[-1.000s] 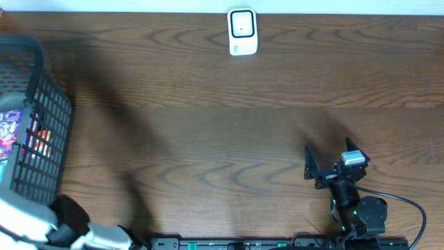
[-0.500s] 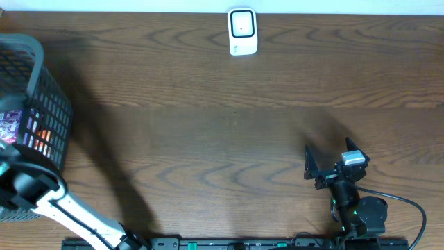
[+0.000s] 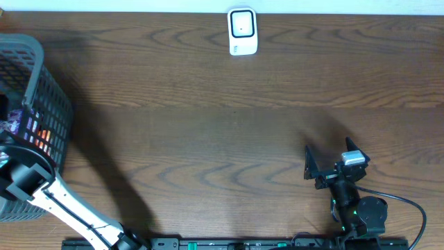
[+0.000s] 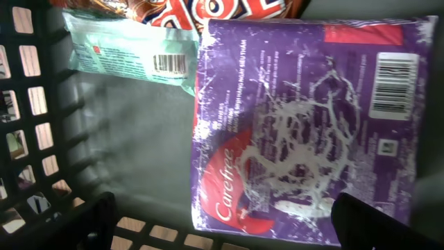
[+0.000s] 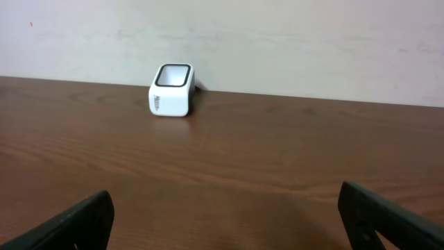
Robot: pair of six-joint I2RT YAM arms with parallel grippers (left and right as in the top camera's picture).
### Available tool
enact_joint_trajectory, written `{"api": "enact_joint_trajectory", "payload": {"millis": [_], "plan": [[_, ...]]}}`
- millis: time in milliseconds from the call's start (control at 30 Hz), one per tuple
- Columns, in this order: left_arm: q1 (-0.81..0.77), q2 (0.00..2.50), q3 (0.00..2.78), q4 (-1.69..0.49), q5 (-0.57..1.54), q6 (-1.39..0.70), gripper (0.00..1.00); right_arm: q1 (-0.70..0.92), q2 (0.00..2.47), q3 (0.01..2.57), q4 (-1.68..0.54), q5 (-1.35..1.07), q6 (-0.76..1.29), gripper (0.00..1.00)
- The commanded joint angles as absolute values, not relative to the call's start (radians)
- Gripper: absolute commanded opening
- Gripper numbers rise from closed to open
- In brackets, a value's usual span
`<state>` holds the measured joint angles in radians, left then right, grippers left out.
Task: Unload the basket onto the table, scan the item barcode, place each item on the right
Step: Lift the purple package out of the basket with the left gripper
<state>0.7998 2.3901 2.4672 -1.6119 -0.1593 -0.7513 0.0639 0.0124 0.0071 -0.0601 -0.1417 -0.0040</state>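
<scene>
In the left wrist view a purple Carefree pack (image 4: 305, 125) lies flat on the basket floor, its white barcode (image 4: 394, 87) at the upper right. A mint-green pack (image 4: 125, 48) with its own barcode lies to the left of its far end, and an orange-red pack (image 4: 208, 8) shows at the top edge. My left gripper (image 4: 229, 229) hangs open just above the purple pack's near edge, touching nothing. The white scanner (image 3: 243, 31) stands at the table's far edge, also seen ahead in the right wrist view (image 5: 172, 90). My right gripper (image 3: 330, 158) rests open and empty near the front right.
The dark grey mesh basket (image 3: 52, 104) stands at the table's left edge, with my left arm (image 3: 28, 177) reaching over its front rim. Its lattice wall (image 4: 28, 104) is close on the left of the left gripper. Brown wooden table (image 3: 208, 125) stretches between basket and scanner.
My left arm has swung up from the front-left corner and over the basket rim, dipping into the basket, and its jaws have spread wider. The right arm has not moved.
</scene>
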Motion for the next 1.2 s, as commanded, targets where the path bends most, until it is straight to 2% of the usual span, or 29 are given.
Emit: {"api": "enact_joint_trajectory", "payload": {"millis": [0, 400, 867, 1167], "plan": [[0.827, 2.381, 2.445, -1.679, -0.127, -0.692, 0.98, 0.059, 0.007, 0.005, -0.064, -0.147, 0.003, 0.99], [0.880, 2.363, 2.389, -1.690, 0.091, -0.523, 0.98, 0.059, 0.007, 0.006, -0.064, -0.147, 0.002, 0.99], [0.924, 2.162, 2.294, -1.677, 0.131, -0.518, 0.98, 0.059, 0.007, 0.006, -0.064, -0.147, 0.002, 0.99], [0.926, 2.153, 2.196, -1.611, 0.169, -0.466, 0.98, 0.059, 0.007, 0.006, -0.064, -0.147, 0.003, 0.99]]}}
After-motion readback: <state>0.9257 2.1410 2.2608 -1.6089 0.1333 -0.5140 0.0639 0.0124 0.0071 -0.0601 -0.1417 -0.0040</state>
